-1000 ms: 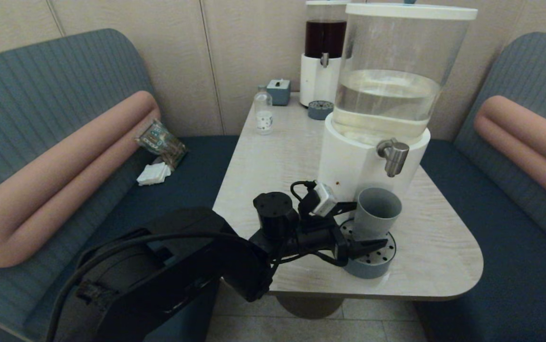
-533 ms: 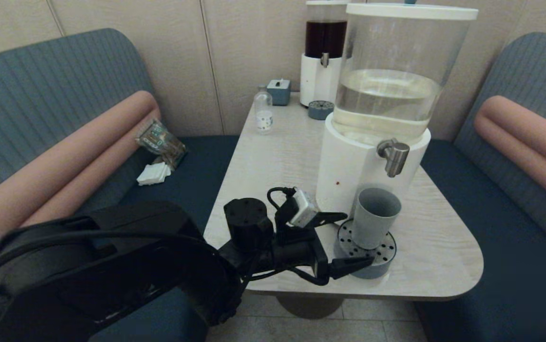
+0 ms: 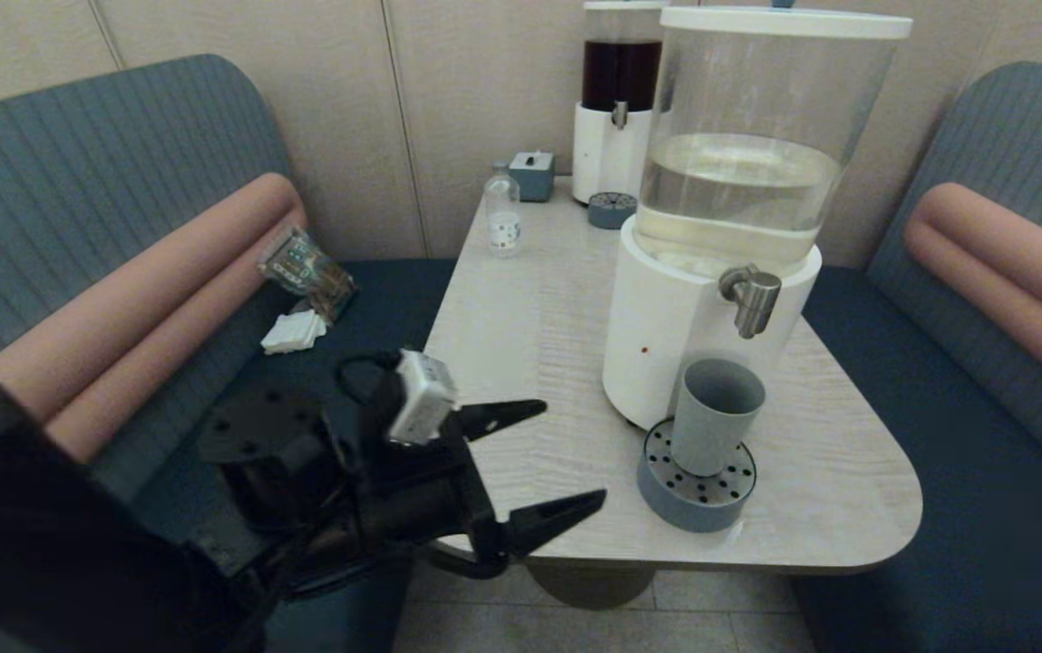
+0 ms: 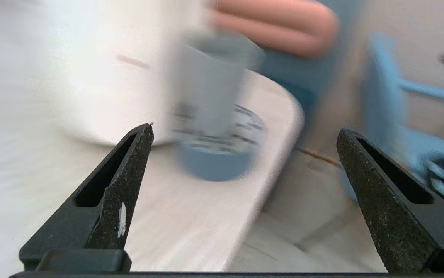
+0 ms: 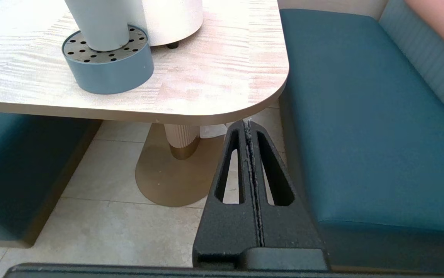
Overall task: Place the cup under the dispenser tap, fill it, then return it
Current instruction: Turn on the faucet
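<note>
The grey-blue cup (image 3: 715,413) stands upright on the round perforated drip tray (image 3: 697,481), right below the steel dispenser tap (image 3: 754,299) of the big white-based dispenser (image 3: 711,236). My left gripper (image 3: 570,458) is open and empty, well to the left of the cup, over the table's near left edge. In the left wrist view the cup (image 4: 206,85) and tray (image 4: 218,154) lie ahead between the spread fingers (image 4: 125,181), apart from them. My right gripper (image 5: 248,127) is shut, parked low beside the table, out of the head view.
A dark-liquid dispenser (image 3: 616,100) with its own small tray (image 3: 612,209), a small clear bottle (image 3: 502,213) and a blue box (image 3: 532,172) stand at the table's far end. Blue benches flank the table (image 3: 530,308); a packet (image 3: 307,268) lies on the left seat.
My left gripper has let go of the cup and pulled back leftward, away from the tray. The cup stays on the drip tray under the tap.
</note>
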